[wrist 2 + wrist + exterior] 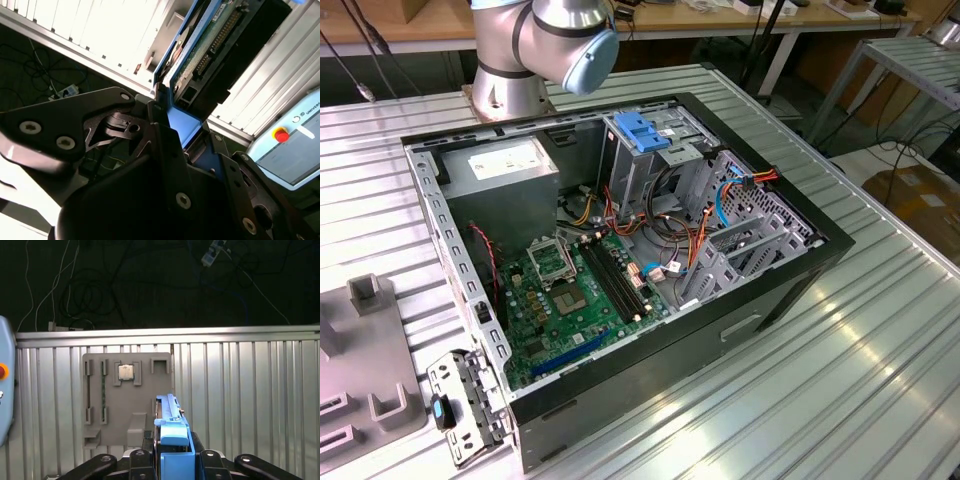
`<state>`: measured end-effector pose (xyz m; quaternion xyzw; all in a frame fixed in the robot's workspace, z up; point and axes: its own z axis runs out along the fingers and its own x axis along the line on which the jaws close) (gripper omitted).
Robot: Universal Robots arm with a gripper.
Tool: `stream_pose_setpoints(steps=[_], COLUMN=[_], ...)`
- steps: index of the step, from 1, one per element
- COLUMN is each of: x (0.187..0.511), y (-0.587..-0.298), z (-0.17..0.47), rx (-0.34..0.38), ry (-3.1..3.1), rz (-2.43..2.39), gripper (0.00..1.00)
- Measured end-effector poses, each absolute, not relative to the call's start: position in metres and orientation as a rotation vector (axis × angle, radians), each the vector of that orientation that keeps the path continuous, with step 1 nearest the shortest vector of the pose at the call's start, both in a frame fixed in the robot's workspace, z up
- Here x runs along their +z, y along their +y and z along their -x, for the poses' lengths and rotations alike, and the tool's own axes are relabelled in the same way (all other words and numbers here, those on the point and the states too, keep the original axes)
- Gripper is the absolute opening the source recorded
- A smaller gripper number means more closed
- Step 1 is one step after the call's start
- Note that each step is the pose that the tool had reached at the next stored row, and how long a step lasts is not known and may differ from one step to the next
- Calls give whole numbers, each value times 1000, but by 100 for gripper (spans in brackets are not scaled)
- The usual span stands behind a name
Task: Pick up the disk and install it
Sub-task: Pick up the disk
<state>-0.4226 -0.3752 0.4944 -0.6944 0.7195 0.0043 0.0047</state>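
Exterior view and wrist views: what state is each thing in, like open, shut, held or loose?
computer case: lying on its side, open on top.
disk: held on edge in the gripper.
gripper: shut on the disk.
processor chip: seated in the grey holder tray.

The disk [170, 412], clamped in the end effector [172, 462], hangs over the table [250, 400] beside the fixture plate [127, 407].

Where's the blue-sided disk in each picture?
First wrist view: the flat grey metal disk with blue plastic rails stands edge-on in the gripper, before the ribbed silver table.
Second wrist view: the disk is clamped in the gripper, circuit side showing.
Exterior view: the table, the landmark all three share, lies under the open black computer case.
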Motion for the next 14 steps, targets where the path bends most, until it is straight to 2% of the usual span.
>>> stream_pose_setpoints(steps=[14], x=[494], y=[-375], z=[412], rx=[13], ry=[2254], rz=[2175], gripper=[37])
